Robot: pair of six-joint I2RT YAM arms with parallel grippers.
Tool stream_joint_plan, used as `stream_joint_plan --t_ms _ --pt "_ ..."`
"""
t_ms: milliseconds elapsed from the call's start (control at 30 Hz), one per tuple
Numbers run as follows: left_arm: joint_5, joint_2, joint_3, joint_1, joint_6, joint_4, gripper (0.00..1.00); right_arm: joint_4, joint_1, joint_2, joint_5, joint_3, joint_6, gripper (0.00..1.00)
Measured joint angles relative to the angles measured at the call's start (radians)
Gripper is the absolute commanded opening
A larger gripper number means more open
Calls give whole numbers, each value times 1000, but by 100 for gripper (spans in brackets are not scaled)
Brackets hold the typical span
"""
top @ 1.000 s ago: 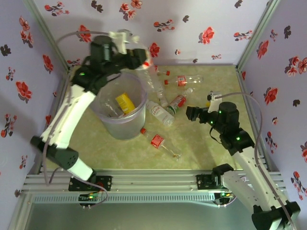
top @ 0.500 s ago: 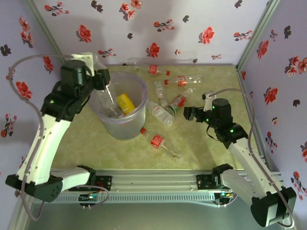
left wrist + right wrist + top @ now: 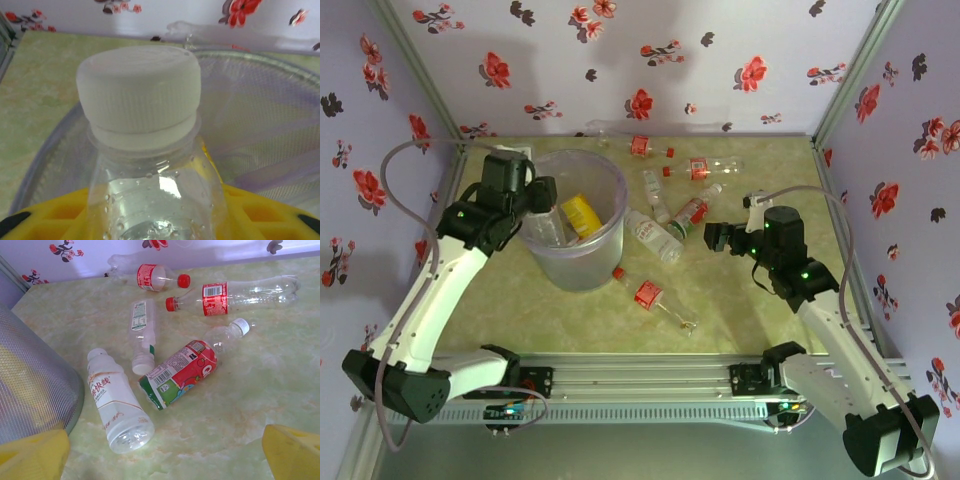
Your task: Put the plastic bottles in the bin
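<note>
One yellow bottle inside the bin

In your left wrist view the white-capped bottle runs off the bottom edge and hides only the inner ends of the yellow fingers of the left end effector. In your right wrist view the bin is cut by the left edge.

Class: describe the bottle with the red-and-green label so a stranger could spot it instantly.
Find the wide pale bin on the left. Just right of it, beside a milky white bottle, lies the red-and-green bottle. Only its label is red with a green end.
</note>
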Motion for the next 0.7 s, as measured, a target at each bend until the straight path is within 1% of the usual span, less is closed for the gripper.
stream_joint_plan --t_ms 367,567,700 --pt "1 4 -84 0 -53 36 44 0 0 32 18 0 -24 99" --pt "5 14 -122 -2 -68 45 55 0 0 55 18 0 -24 99" --pt "10 22 -130 -2 -76 37 69 0 0 63 18 0 -24 99"
